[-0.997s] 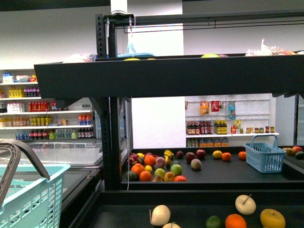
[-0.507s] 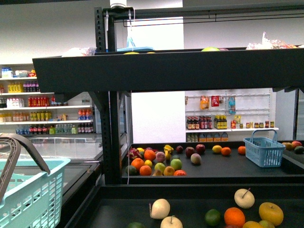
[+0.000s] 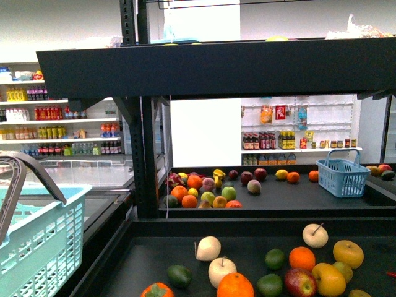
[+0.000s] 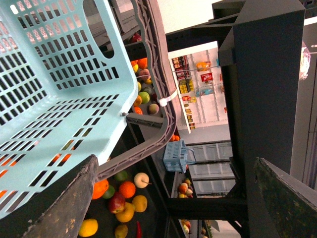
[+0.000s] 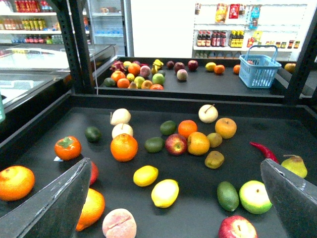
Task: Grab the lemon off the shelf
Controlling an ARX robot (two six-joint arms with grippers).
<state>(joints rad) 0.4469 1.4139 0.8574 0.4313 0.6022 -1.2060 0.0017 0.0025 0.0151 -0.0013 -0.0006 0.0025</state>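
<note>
2 lemons [image 5: 165, 193] — 1 shelf [image 5: 195, 220], 2 baskets [image 3: 37, 247]

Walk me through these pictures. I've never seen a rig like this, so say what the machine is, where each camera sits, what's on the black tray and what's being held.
This is a robot with two arms, each ending in a two-fingered gripper. The wide picture comes from a camera on its body, facing a black shelf of loose fruit. The other two come from cameras on its wrists. The right gripper hangs open over the near tray, holding nothing. Below it lie an orange, a red apple, a red chilli and a bright yellow lemon, among other fruit. The left gripper is open too, beside a pale blue basket. How that basket is carried does not show.
</note>
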